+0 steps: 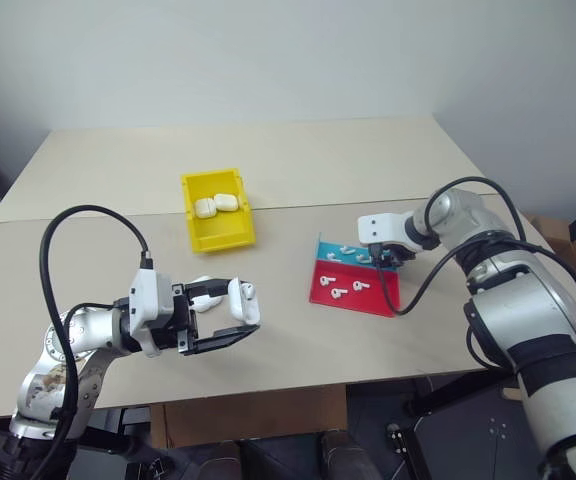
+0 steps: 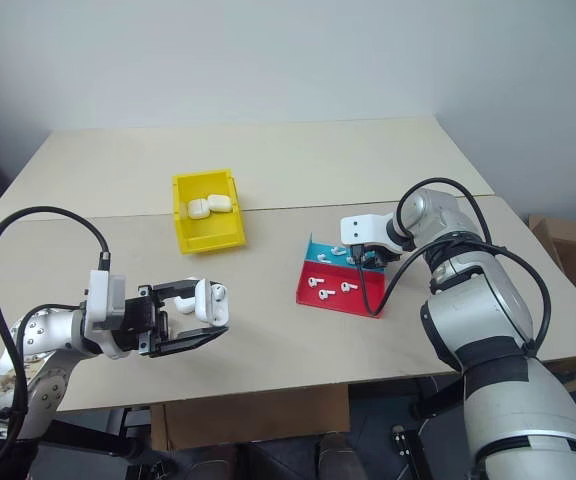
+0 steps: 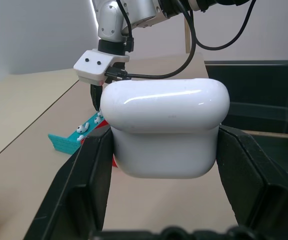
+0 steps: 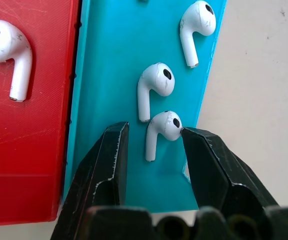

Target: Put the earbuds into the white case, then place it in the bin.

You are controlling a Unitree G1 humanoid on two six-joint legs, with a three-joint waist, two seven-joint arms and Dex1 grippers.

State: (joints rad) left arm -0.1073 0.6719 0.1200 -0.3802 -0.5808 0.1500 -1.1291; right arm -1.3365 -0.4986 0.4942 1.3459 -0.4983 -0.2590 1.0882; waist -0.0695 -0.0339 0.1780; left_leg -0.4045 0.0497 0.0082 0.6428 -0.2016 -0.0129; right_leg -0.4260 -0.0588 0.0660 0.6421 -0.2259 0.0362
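A white case (image 3: 166,132) is clamped between the left fingers (image 3: 81,195). An earbud (image 4: 161,131) on the tray (image 4: 109,75) is straddled by the parted right fingers (image 4: 216,170).

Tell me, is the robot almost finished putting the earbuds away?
Not yet. Two cases already lie in the yellow bin. The left gripper holds an open white case with one earbud showing in it. The right gripper has its fingers around another earbud on the blue tray. Several earbuds remain.
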